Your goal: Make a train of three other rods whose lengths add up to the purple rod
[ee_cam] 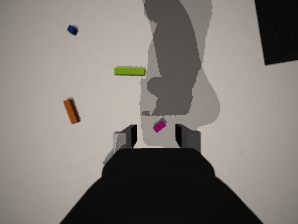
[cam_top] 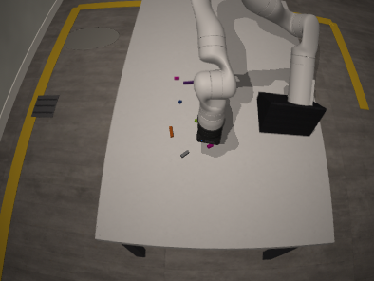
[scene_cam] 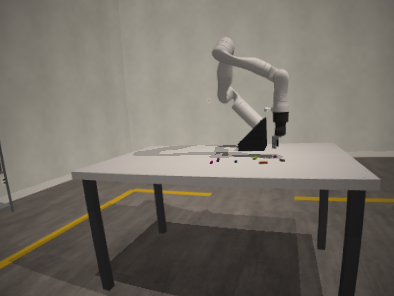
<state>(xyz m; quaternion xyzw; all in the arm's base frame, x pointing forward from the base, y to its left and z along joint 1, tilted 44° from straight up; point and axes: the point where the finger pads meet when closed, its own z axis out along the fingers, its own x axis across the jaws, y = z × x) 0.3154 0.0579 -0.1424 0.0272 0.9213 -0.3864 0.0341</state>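
Tool (ee_cam: 155,136) hangs spread above white table (cam_top: 266,199) on grey floor (cam_top: 57,190).

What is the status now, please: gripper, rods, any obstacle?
Gripper open, empty, above small magenta rod. Rods scattered, no train yet; long purple rod lies apart. Nothing blocks the magenta rod.

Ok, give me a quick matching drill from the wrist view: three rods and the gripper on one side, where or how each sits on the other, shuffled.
1. magenta rod
2. lime rod
3. orange rod
4. gripper

A. far left, tilted
B. open, holding nothing
C. between the fingers' line, on the table
D. lying level across the view, above the fingers

Pairs: 1-C, 2-D, 3-A, 4-B
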